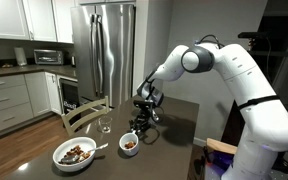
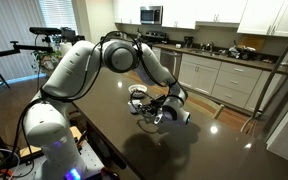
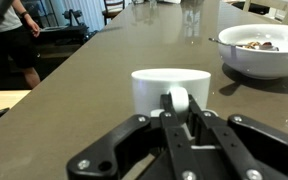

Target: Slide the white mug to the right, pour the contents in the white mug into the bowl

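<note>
mug vs jaws: in the wrist view the white mug [image 3: 174, 88] sits straight ahead of the gripper [image 3: 178, 112], with its handle turned back toward the camera and lying right between the two finger ends.
jaws: drawn nearly together, pinching the mug's handle; only the thin handle separates them, and the mug's body lies beyond the tips.
mug position: standing upright on the dark table [image 3: 94, 60]. in an exterior view the mug [image 1: 130, 144] is well in from the table's edges, just below the gripper [image 1: 141, 118].
mug vs bowl: the bowl [image 1: 72, 163] is close beside the mug but apart from it, on the side away from the robot's base. in the wrist view the bowl [image 3: 259, 62] lies further off and to the right of the mug.
mug look: small, plain white, straight-sided, with a rounded side handle and a glossy surface. in an exterior view brown contents show inside its rim.
bowl look: wide, shallow and white, with brown pieces in it, clearly broader than the mug.
nearby: a clear glass [image 1: 105, 124] stands on the table behind the mug and the bowl.
other exterior view: the arm bends over the table and the gripper [image 2: 160, 113] is low over the top; the mug cannot be made out clearly there.
</note>
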`<move>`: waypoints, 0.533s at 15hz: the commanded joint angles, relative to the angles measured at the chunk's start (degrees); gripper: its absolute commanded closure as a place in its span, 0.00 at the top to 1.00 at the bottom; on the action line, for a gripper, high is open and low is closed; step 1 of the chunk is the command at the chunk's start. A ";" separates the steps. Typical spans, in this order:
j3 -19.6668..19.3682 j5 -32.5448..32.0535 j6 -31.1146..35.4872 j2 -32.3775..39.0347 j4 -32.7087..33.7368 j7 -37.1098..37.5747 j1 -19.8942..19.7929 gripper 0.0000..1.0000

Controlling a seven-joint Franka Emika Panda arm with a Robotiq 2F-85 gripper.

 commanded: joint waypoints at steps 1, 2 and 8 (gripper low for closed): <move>-0.21 0.30 -1.66 -2.22 -0.15 1.54 0.54 0.07; -0.19 0.26 -1.61 -2.43 -0.16 1.55 0.70 0.07; -0.22 0.33 -1.26 -2.41 -0.20 1.63 1.05 0.07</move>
